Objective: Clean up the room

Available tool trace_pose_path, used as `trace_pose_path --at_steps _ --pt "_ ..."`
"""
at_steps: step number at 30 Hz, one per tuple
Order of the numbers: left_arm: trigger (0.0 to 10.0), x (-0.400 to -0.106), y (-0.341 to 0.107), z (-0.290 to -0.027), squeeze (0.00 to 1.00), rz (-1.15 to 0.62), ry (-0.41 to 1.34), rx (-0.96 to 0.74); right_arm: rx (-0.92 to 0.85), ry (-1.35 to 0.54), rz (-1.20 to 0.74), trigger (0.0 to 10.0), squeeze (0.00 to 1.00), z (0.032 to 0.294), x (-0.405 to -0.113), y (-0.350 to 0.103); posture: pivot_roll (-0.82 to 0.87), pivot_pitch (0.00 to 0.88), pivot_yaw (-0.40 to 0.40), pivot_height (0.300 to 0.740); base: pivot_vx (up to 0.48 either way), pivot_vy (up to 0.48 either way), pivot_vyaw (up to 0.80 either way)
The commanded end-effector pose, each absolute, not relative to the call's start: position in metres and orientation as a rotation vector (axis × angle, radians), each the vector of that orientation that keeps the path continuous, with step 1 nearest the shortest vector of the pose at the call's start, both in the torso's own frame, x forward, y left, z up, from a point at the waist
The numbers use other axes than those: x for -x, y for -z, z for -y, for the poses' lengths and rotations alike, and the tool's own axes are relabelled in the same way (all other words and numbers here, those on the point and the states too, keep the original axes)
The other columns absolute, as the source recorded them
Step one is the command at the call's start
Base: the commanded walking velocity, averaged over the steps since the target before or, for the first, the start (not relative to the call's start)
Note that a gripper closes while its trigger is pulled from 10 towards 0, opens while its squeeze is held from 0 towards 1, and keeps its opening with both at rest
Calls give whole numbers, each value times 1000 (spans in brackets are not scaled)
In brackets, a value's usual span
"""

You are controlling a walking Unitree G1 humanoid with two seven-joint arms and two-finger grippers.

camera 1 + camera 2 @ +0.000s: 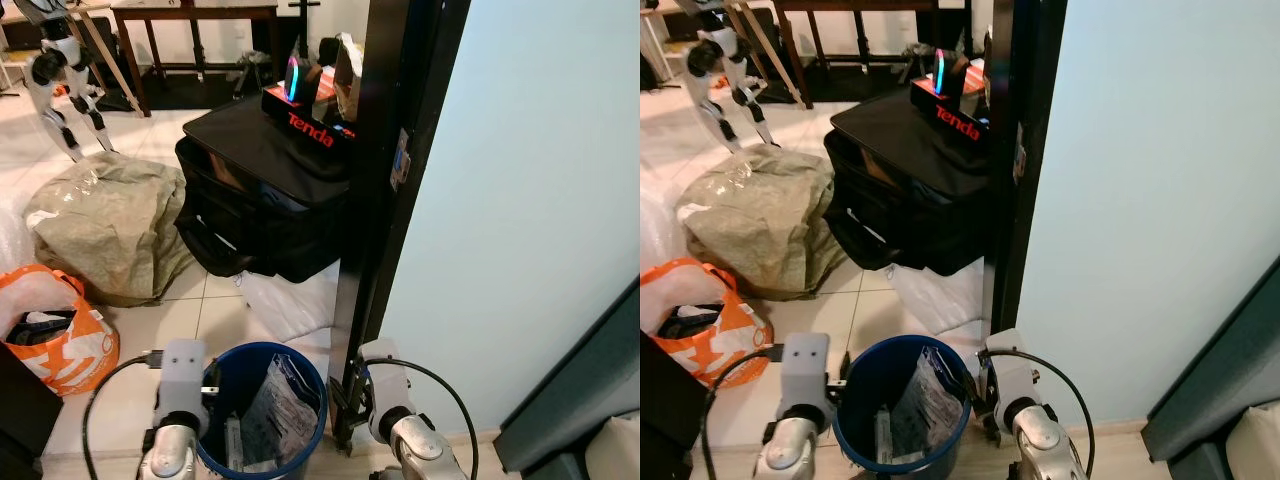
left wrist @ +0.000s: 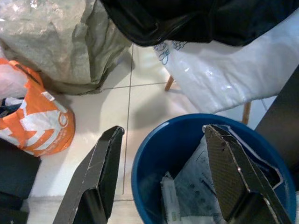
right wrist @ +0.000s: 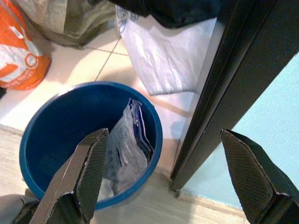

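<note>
A blue bucket [image 1: 232, 362] stands on the tiled floor right in front of me, between my two arms. Crumpled clear plastic wrappers [image 1: 276, 402] with print on them lie inside it. In the left wrist view my left gripper [image 2: 163, 175] is open and straddles the bucket's rim [image 2: 140, 156], one finger over the floor and one over the inside. My right gripper [image 3: 168, 179] is open wide above the bucket [image 3: 56, 121] and a black door frame [image 3: 224, 93]. Neither holds anything.
A black duffel bag [image 1: 255, 185] with a black Tenda box [image 1: 308, 125] on top sits ahead. A grey-green sack [image 1: 110, 225] and an orange bag [image 1: 55, 330] lie left, with a white plastic bag [image 1: 290, 300] beyond the bucket. The black door frame [image 1: 385, 200] and a pale wall [image 1: 530, 200] stand right. Another robot [image 1: 60, 80] stands far left.
</note>
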State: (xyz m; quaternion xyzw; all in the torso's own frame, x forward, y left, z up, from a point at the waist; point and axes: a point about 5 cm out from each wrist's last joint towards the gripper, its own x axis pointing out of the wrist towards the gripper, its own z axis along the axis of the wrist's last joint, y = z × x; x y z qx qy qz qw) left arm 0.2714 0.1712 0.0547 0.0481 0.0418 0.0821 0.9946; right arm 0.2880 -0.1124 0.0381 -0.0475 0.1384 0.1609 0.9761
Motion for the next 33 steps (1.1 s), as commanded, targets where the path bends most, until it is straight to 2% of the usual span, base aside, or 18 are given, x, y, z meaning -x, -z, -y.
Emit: trace_pose_path --at_steps 1,19,33 --pt "10000 -268 -52 -173 0 -101 -171 -100 84 -321 -283 10000 0 113 -286 -36 6 126 -15 645 0 0 0" --pt "10000 -261 -62 -174 0 -118 -189 -114 91 -322 -270 10000 0 111 -289 -39 8 133 -19 699 0 0 0" --pt "10000 -261 -70 -172 0 -106 -170 -127 65 -321 -247 10000 0 109 -287 -40 16 132 -9 699 0 0 0"
